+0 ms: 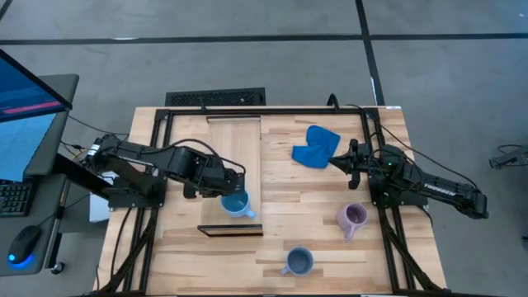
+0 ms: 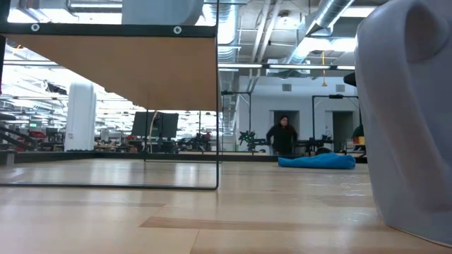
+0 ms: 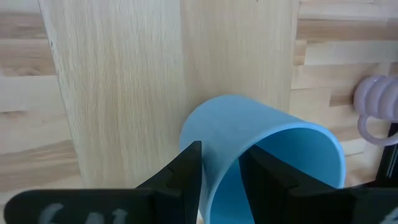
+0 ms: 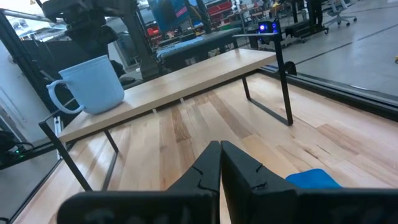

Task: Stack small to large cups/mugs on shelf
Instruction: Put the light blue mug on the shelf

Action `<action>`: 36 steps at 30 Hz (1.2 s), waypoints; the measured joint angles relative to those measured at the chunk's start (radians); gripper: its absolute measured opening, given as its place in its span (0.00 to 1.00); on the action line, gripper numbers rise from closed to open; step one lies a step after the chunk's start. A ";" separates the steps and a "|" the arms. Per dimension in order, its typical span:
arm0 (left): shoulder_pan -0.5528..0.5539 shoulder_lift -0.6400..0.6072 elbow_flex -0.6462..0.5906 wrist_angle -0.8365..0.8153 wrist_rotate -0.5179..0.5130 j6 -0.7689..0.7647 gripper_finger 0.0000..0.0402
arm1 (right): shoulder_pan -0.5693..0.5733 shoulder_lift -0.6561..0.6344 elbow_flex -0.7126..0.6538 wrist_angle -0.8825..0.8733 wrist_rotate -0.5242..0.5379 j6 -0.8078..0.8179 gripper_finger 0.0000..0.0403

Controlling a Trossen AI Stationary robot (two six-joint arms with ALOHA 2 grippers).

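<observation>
Your left hand (image 1: 233, 198) is reaching in toward the middle with its fingers open, while your right hand (image 1: 337, 158) sits parked off to the side, fingers (image 4: 208, 168) pressed together.

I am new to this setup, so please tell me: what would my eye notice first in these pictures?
The light blue mug stands on the pale shelf near its dark end, with the left gripper at it, one of its fingers outside the wall and one inside. A lilac mug and a slate blue mug wait on the wooden table. The right gripper, fingers together, rests beside a bright blue cloth.
</observation>
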 joint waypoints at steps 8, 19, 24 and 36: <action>-0.017 0.000 0.000 -0.043 0.053 -0.125 0.24 | 0.000 0.000 0.000 0.000 0.000 0.000 0.08; -0.051 0.000 0.000 -0.090 0.057 -0.258 0.24 | 0.000 0.000 0.000 0.000 -0.001 0.000 0.08; -0.061 0.000 0.000 -0.089 0.065 -0.282 0.24 | 0.001 0.000 0.000 0.000 -0.004 0.000 0.08; -0.083 0.000 0.000 -0.087 0.113 -0.341 0.24 | 0.002 0.000 0.000 0.000 -0.004 0.002 0.08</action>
